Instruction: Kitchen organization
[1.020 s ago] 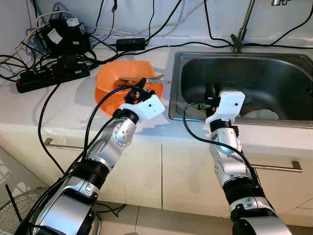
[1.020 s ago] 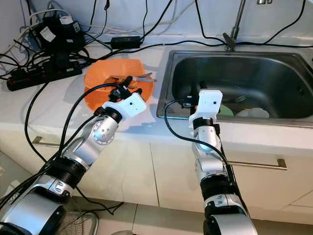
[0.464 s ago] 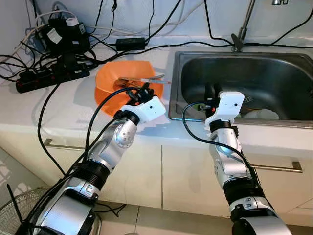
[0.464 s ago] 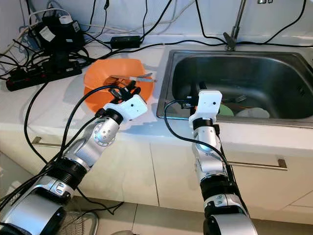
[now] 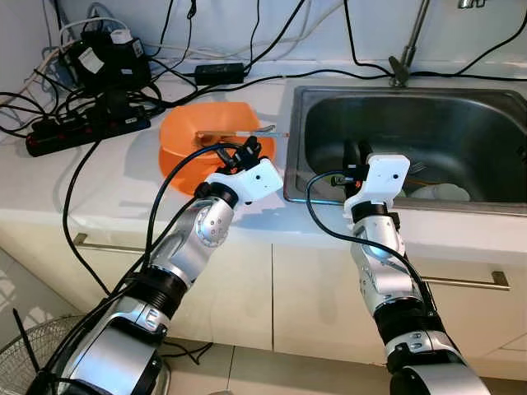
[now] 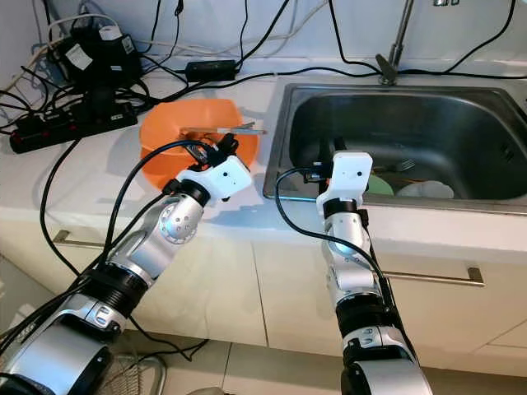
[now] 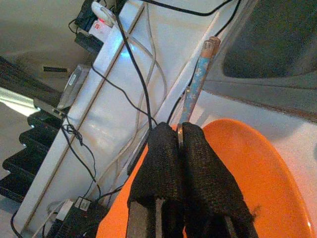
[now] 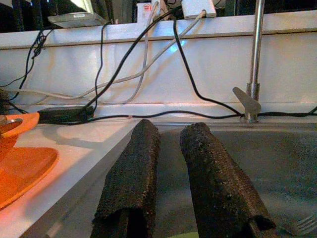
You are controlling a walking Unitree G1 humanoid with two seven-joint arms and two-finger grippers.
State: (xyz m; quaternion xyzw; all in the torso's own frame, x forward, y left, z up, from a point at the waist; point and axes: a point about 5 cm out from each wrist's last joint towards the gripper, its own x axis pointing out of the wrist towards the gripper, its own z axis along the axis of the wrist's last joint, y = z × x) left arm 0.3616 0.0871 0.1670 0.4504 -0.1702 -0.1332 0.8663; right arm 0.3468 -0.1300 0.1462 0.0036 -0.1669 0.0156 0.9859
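An orange dish [image 5: 185, 148] sits on the white counter left of the sink. A thin utensil [image 7: 198, 74] with a blue patterned handle and a wooden tip lies across the dish's top [image 5: 239, 132]. My left gripper [image 7: 179, 131] is shut on this utensil, just above the dish's right side [image 5: 247, 150]. My right gripper [image 8: 171, 131] hovers at the front left edge of the steel sink [image 5: 486, 206], pointing into it. Its fingers [image 8: 133, 173] stand apart with nothing between them.
In the sink lie a white dish [image 6: 424, 189], something green [image 6: 380, 186] and a fork [image 6: 401, 166]. A power strip [image 5: 86, 132], adapters and tangled black cables crowd the counter's back left. The tap [image 5: 408, 49] rises behind the sink. A wire basket stands on the floor.
My left gripper has shifted a little to the right, toward the sink, keeping hold of the utensil. The right arm has stayed put.
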